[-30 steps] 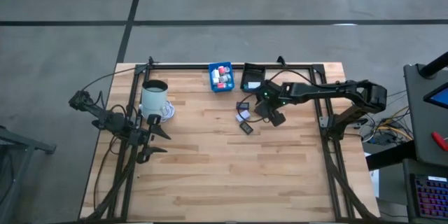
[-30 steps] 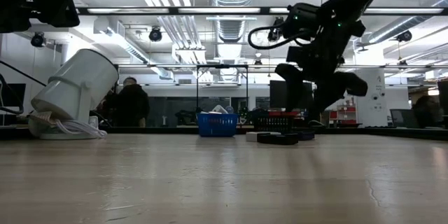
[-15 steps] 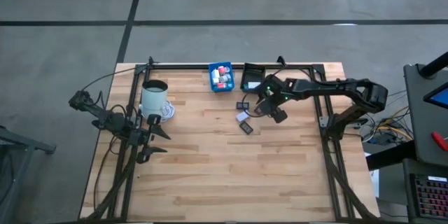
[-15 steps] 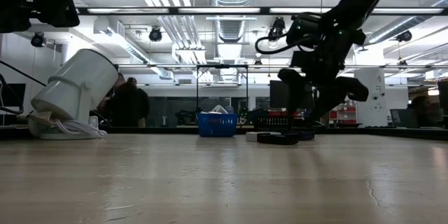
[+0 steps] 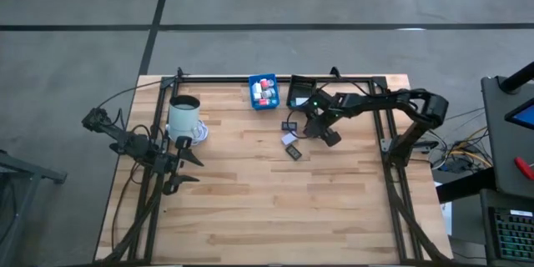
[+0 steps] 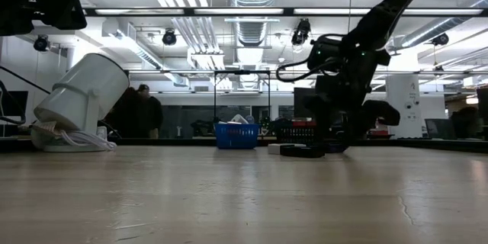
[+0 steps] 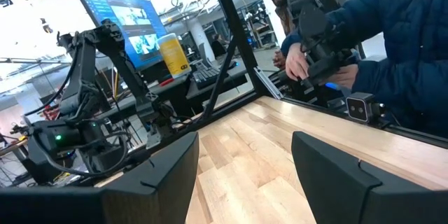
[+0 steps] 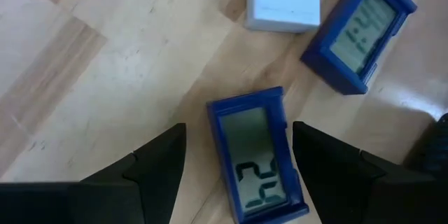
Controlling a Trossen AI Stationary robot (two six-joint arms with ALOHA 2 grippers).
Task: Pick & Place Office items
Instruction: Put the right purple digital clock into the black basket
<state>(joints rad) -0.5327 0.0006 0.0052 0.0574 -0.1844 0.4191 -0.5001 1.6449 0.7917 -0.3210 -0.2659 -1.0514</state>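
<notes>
Now our right gripper [image 8: 238,164] hangs with fingers spread, holding nothing, astride a flat blue-framed rectangular clock [image 8: 257,155] on the plank-grained wooden table [image 5: 250,192], beside a second clock [image 8: 359,31] and a smooth white block [image 8: 283,1]. Since a second ago it has dropped lower and narrowed slightly. Our left gripper [image 7: 241,175] waits wide open and empty near the glossy white lamp-like cylinder.

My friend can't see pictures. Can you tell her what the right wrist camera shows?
The right gripper, open, hangs just above a small blue clock with a grey screen, one dark finger on each side of it. Farther on the wooden table lie a second blue clock and a small white block.
</notes>
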